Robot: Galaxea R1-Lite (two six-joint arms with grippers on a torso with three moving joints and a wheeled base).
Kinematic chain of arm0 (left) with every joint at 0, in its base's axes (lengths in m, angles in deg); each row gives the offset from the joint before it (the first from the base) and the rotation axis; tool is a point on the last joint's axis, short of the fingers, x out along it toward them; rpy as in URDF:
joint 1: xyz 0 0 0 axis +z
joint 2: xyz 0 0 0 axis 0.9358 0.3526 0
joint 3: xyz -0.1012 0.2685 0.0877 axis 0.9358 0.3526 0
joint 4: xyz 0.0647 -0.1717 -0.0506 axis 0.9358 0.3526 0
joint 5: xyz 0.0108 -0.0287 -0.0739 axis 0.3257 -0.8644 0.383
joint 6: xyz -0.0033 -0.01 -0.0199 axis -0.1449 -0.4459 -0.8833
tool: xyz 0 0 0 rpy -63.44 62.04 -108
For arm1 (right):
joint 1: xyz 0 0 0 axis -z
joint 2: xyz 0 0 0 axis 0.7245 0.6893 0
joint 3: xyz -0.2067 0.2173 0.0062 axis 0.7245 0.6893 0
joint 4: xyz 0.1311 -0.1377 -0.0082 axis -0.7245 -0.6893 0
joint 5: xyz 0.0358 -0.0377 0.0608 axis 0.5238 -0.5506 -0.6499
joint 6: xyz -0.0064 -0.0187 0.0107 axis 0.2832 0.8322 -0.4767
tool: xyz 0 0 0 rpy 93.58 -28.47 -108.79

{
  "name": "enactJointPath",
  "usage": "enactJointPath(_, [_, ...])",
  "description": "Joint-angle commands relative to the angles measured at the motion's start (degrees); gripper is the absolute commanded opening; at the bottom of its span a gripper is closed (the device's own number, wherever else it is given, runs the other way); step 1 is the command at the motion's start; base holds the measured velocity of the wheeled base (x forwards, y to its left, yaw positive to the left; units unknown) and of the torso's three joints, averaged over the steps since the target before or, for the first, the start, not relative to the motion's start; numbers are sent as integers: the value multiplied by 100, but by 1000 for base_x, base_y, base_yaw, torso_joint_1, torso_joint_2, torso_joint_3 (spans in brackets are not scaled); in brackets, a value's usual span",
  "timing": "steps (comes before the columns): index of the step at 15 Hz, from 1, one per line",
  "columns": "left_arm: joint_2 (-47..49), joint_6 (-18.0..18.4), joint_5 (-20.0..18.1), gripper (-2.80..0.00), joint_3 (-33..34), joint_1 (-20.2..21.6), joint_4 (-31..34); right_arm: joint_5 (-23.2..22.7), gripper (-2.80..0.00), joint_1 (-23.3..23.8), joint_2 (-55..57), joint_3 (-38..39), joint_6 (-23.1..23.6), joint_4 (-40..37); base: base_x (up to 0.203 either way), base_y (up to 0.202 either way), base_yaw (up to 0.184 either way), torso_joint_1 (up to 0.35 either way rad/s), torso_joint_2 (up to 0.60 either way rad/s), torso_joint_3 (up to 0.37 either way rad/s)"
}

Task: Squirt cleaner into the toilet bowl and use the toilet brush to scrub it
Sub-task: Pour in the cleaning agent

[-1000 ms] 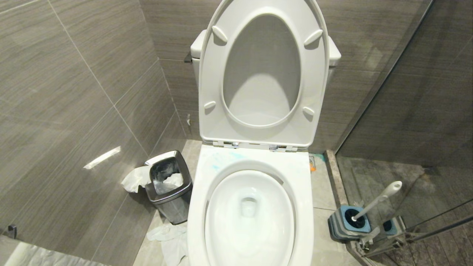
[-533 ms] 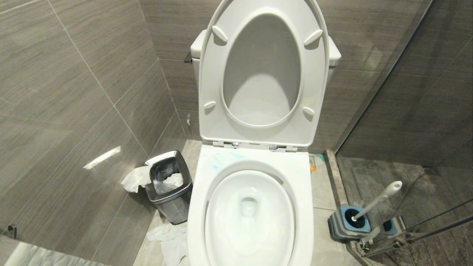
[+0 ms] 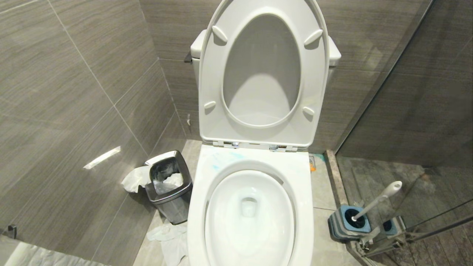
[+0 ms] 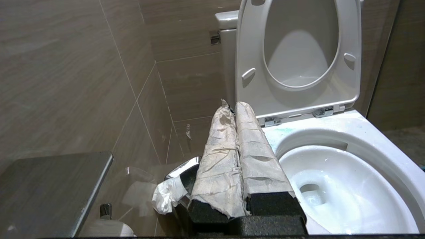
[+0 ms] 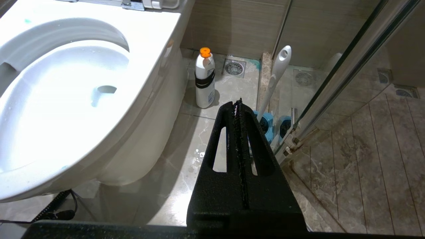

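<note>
Head view: showing toilet bowl (image 3: 249, 218) at lower centre, toilet brush (image 3: 377, 200) leaning in its holder (image 3: 349, 223) at lower right. Left wrist view: showing left gripper (image 4: 231, 108), clenched and empty, at centre. Right wrist view: showing right gripper (image 5: 238, 104), clenched and empty, at centre; cleaner (image 5: 204, 79) standing just above.

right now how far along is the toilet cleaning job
Hard to tell. Faint blue smears on the rim of the toilet bowl hint at cleaner. Nothing is in hand: the left hand and right hand are shut and empty. The cleaner bottle stands on the floor beside the toilet, and the toilet brush sits in its holder.
</note>
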Motion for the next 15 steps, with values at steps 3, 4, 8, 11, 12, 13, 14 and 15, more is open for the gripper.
enactJointPath(3, [10,14,144,-280,487,1,-363,5,-280,-2,5,0,0,0,0,0,0,0,0,0])
enactJointPath(4, [10,14,268,-280,487,1,-281,5,-280,-2,5,0,0,0,0,0,0,0,0,0])
enactJointPath(8, [10,64,503,-280,487,1,547,5,-280,-2,5,0,0,0,0,0,0,0,0,0])
enactJointPath(11, [10,101,585,-280,487,1,1270,5,-280,-2,5,0,0,0,0,0,0,0,0,0])
enactJointPath(12, [10,101,598,-280,487,1,1468,5,-280,-2,5,0,0,0,0,0,0,0,0,0])
enactJointPath(13, [10,93,650,-280,487,1,1561,5,-280,-2,5,0,0,0,0,0,0,0,0,0])
enactJointPath(14, [10,93,779,-280,487,1,1620,5,-280,-2,5,0,0,0,0,0,0,0,0,0])
enactJointPath(15, [10,43,896,-280,487,1,1762,5,-280,-2,5,0,0,0,0,0,0,0,0,0])
